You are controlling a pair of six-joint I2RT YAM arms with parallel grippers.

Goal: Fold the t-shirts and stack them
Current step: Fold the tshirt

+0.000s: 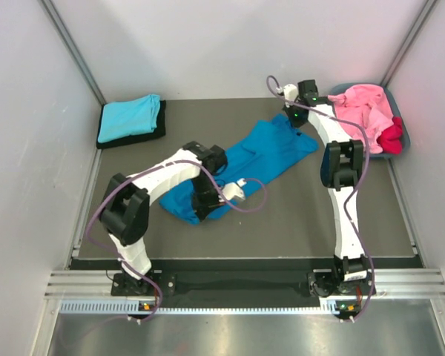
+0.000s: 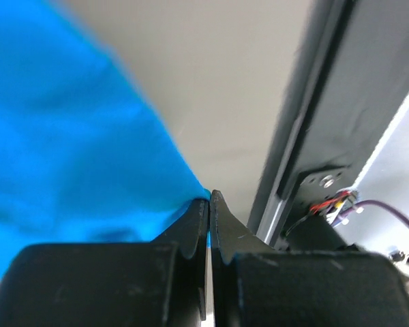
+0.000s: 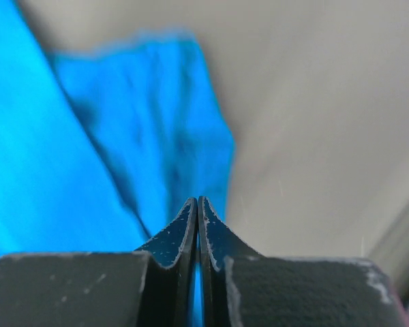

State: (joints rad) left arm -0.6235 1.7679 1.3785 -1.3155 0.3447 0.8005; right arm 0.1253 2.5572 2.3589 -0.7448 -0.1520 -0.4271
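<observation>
A bright blue t-shirt (image 1: 256, 159) lies stretched across the dark mat between my two grippers. My left gripper (image 1: 206, 210) is shut on its near-left edge; the left wrist view shows the blue cloth (image 2: 75, 150) pinched at the jaw tips (image 2: 209, 199). My right gripper (image 1: 291, 119) is shut on the shirt's far right end; the right wrist view shows blue cloth (image 3: 88, 150) between the closed jaws (image 3: 197, 204). A folded turquoise t-shirt (image 1: 130, 116) lies at the back left. Pink t-shirts (image 1: 363, 111) and a crimson one (image 1: 391, 139) lie in the tub.
The grey-blue oval tub (image 1: 408, 137) stands at the back right corner. The turquoise shirt rests on a black folded cloth (image 1: 157, 132). White walls close in the mat (image 1: 297, 222) on three sides. A metal rail (image 1: 237, 285) runs along the near edge.
</observation>
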